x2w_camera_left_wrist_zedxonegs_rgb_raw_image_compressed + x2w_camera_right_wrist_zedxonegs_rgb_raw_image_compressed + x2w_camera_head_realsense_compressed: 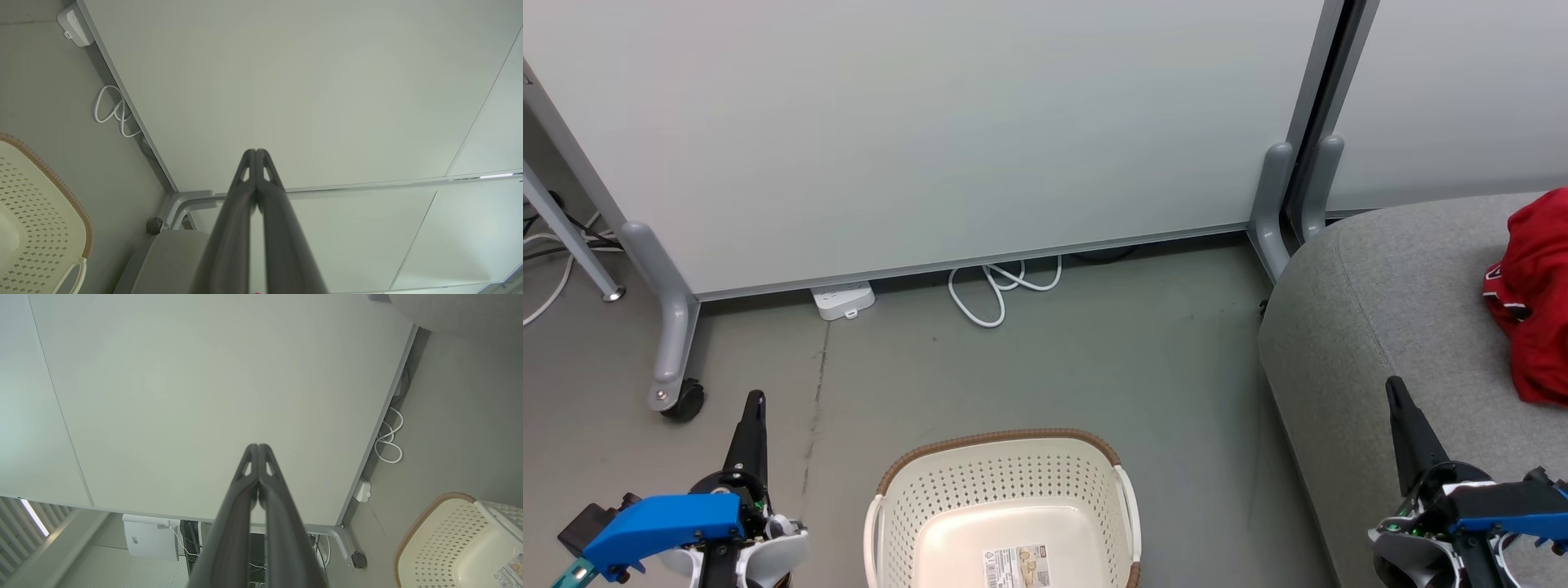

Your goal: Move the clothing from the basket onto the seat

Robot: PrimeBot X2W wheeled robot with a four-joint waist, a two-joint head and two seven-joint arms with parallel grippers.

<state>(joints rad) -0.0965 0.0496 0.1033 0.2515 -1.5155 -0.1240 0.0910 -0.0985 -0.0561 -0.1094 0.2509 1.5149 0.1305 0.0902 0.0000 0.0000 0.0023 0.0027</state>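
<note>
The red clothing (1534, 302) lies crumpled on the light-grey seat (1372, 310), well in from its rounded left edge. The cream laundry basket (1005, 482) stands on the floor (1094, 351), apart from the seat, with a paper label (1017, 566) on its bottom. The left gripper (256, 153) and the right gripper (258, 447) each have their fingers pressed together tip to tip, pointing toward a white partition panel (931, 122)

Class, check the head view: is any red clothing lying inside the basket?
No: the basket shows bare cream plastic and a paper label on its floor, while the red clothing lies on the grey seat.
</note>
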